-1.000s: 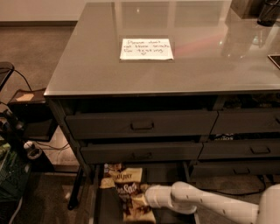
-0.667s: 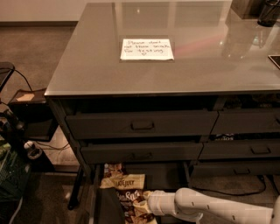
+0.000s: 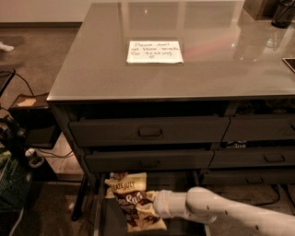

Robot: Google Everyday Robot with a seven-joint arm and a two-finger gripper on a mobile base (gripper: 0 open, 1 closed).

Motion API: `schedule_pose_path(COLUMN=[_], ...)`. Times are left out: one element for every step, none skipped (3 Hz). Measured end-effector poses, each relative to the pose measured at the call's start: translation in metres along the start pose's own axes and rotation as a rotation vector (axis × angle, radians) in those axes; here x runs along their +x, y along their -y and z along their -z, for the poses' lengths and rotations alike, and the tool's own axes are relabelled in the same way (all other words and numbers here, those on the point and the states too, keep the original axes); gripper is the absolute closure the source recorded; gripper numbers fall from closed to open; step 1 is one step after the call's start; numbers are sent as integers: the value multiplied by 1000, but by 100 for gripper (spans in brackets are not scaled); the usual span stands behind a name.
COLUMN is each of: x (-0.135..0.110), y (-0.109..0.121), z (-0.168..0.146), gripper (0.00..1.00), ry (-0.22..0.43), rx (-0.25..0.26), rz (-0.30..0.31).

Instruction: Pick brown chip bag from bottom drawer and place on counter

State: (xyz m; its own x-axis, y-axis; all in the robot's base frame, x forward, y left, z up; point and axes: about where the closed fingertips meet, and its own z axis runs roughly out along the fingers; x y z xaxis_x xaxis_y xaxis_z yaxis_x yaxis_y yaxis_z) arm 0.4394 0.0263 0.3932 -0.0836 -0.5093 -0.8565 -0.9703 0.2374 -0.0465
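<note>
The brown chip bag [image 3: 130,203] is held by my gripper above the open bottom drawer [image 3: 109,220], below the cabinet's closed drawer fronts. It is dark brown with white lettering and cream edges, and its top edge points toward the cabinet. My gripper [image 3: 148,211] reaches in from the lower right on a white arm [image 3: 216,213]. It sits at the bag's right edge and holds it. The glossy grey counter [image 3: 221,73] fills the upper part of the view and bears a white handwritten note [image 3: 155,51].
Two dark drawers with recessed handles [image 3: 150,132] sit above the open one, with more drawers to the right [image 3: 274,158]. Dark objects [image 3: 282,13] stand at the counter's far right corner. Cables and gear [image 3: 18,152] lie on the floor to the left.
My gripper has moved up, still at the bag's right edge. The bag has been lifted.
</note>
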Motion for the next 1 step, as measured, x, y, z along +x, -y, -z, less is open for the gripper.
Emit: schedule_pose_path(x=[-47], y=[25], z=[5], gripper=[100], ry=[30], rx=[-12], rz=[119])
